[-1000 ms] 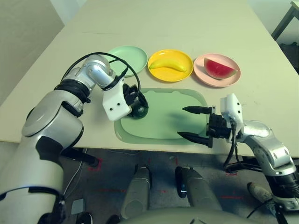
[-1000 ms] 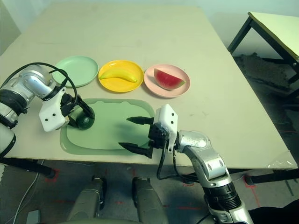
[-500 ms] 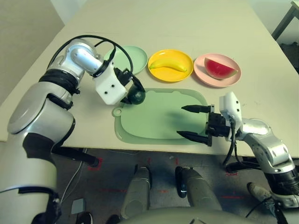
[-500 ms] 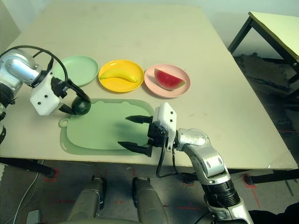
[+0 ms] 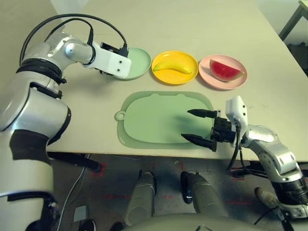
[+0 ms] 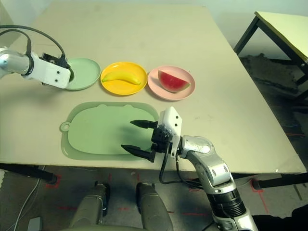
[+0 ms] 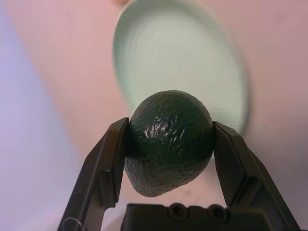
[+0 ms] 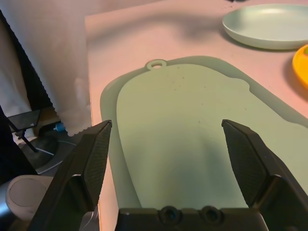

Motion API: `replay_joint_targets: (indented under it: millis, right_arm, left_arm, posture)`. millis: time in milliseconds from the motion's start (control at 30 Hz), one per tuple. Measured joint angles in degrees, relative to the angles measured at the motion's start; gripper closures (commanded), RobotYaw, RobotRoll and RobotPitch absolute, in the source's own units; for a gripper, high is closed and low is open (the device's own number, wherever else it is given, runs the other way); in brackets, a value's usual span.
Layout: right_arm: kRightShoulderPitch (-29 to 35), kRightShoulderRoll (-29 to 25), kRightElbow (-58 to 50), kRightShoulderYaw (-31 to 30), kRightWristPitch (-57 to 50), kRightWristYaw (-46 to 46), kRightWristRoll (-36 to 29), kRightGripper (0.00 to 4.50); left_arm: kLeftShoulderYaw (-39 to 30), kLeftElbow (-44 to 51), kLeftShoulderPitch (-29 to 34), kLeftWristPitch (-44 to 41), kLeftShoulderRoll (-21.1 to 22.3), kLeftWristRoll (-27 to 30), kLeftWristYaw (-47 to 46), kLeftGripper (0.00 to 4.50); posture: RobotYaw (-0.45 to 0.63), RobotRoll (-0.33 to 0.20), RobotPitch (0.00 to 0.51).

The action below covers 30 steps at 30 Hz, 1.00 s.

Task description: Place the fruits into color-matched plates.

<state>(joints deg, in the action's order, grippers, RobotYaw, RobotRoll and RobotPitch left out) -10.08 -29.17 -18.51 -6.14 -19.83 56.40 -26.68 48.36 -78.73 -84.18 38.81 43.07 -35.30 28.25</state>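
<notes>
From the head, the left gripper (image 5: 108, 72) hangs at the green plate's (image 5: 139, 60) near rim; the banana (image 5: 173, 66) and watermelon (image 5: 226, 71) lie on their plates. The left wrist shows the avocado (image 7: 168, 142) clamped between both fingers above that plate. The right wrist shows the right gripper (image 8: 168, 159) spread wide over the mat (image 8: 192, 144), grasping nothing.

— What do we see past our right gripper (image 8: 166, 159)?

— Its 2 black fingers (image 8: 94, 159) stand wide apart, nothing between them, above the green mat (image 8: 192, 144). The mat's handle hole sits at its far end.

— And beyond the mat?

— We see the mint green plate (image 8: 267, 24) resting on the table (image 8: 144, 33), apart from the mat, and a sliver of the yellow plate (image 8: 302, 65) beside it.
</notes>
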Motion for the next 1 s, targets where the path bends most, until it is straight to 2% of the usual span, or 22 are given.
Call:
replay_joint_targets:
  millis: [267,567,600,667,700,1000]
  right_arm:
    - [2.02,-1.16,-2.54,0.31,-1.69,-1.39,-0.48,0.0]
    - [2.0,-1.51,-3.94,0.43,-3.26,-2.42,-1.45,0.0]
    - [2.0,-1.67,-4.04,0.48,-3.37,-2.49,-1.59,0.0]
    - [2.0,-2.14,-4.05,0.61,-3.45,-2.7,-1.71,0.0]
    - [2.0,-2.24,-4.05,0.64,-3.45,-2.76,-1.73,0.0]
    - [1.01,-2.39,-3.87,0.63,-3.47,-2.7,-1.83,0.0]
  left_arm:
    - [-4.86,-0.61,4.09,-9.36,-3.43,-3.07,-7.41,1.56]
    - [-8.93,-0.62,6.34,-11.63,-4.98,-4.27,-7.63,1.56]
    - [-9.17,-0.62,6.48,-11.66,-5.12,-4.49,-7.73,0.8]
    - [-9.42,-0.62,6.62,-11.72,-5.43,-5.17,-7.83,0.16]
    - [-9.56,-0.62,6.66,-11.71,-5.5,-5.37,-7.83,0.03]
    - [-10.91,-0.62,6.64,-11.36,-5.69,-6.65,-8.51,0.03]
  posture:
    - [-0.2,0.0,0.213]
    - [-0.21,0.0,0.223]
    - [-0.21,0.0,0.223]
    - [-0.21,0.0,0.223]
    - [-0.21,0.0,0.223]
    - [-0.18,0.0,0.219]
